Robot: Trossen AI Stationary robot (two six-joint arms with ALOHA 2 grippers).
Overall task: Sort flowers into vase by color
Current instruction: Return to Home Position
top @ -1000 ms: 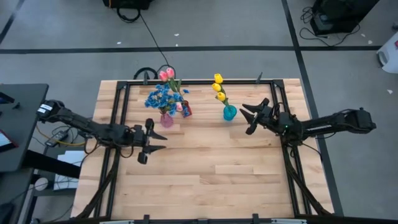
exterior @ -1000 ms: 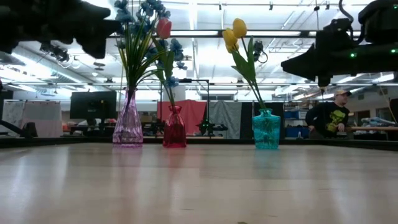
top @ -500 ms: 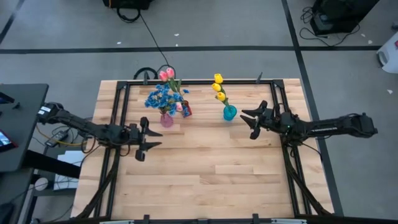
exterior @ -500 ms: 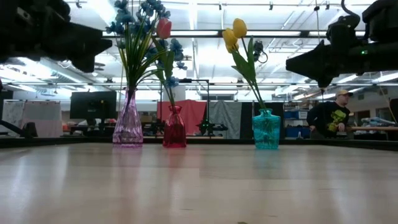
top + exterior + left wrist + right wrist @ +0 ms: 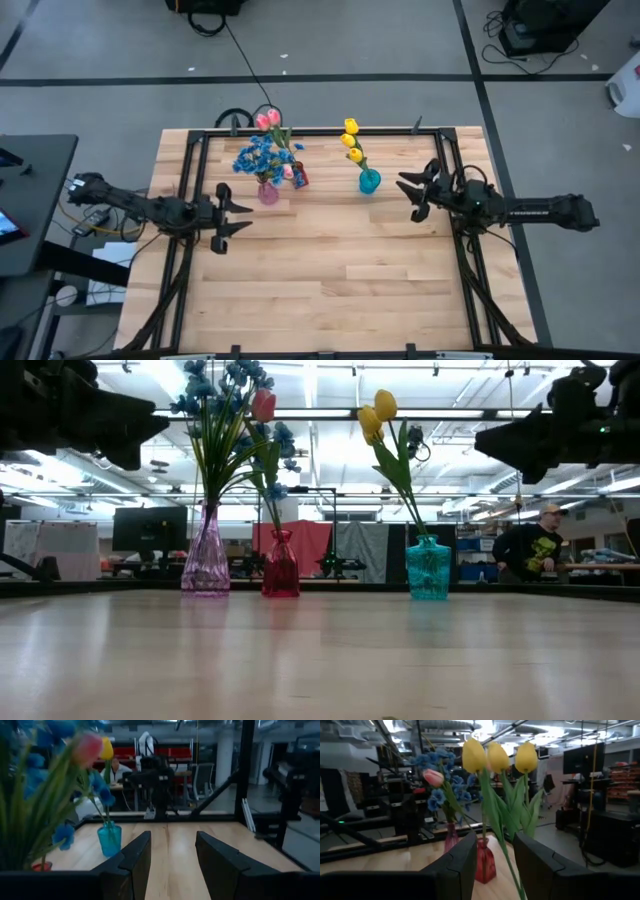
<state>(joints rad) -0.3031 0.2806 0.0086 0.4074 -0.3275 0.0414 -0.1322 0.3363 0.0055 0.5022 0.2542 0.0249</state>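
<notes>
Both end effectors hang above the desk [image 5: 350, 285] with nothing between their fingers. On the left side, the left end effector [image 5: 241, 215] is a little in front of the purple vase [image 5: 268, 193], apart from it, with its two fingers spread; in the left wrist view the fingers [image 5: 136, 860] show a clear gap with bare wood between them. At the other side, the right end effector [image 5: 408, 197] is to the right of the blue vase [image 5: 369, 182], near it but not touching, and its fingers [image 5: 465, 862] are also partly open and empty. All flowers are standing in vases in a row at the far part of the desk. In the purple vase, the bunch of small blue blossoms [image 5: 258, 157] rises on long green stems. Just beside it stands the red vase [image 5: 300, 178], and the pink tulips [image 5: 268, 120] seem to rise from this one, though the stems cross with the blue bunch and I cannot tell it surely. Three yellow tulips [image 5: 350, 140] stand in the blue vase and lean toward the far edge of the desk. In the low view both arms show only as dark shapes high above the wood, and a person [image 5: 530, 548] sits in the room behind.
</notes>
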